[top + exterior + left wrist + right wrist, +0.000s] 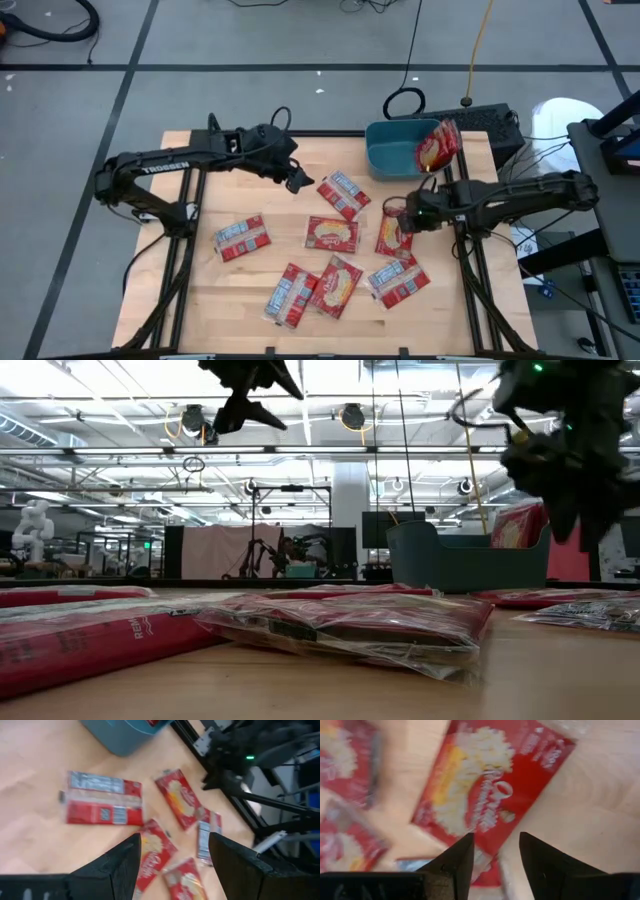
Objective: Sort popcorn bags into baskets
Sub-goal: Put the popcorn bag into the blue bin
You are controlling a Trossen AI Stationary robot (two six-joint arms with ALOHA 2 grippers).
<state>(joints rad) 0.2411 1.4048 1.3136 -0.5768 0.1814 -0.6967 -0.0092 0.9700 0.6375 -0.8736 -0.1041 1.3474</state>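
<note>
A: Where are the popcorn bags?
B: Seven lie scattered on the counter (230, 290); one (438, 148) leans on the right rim of the teal basket (385, 152), far right.
A: And the pincers?
B: The right pincer (408, 213) hovers, fingers parted, empty, above a yellow-faced bag (490, 795). The left pincer (296, 182) hangs wide open, empty, above the counter's far middle.

Bright, even overhead ceiling light; motion blur in both wrist views; soft low-view foreground.
</note>
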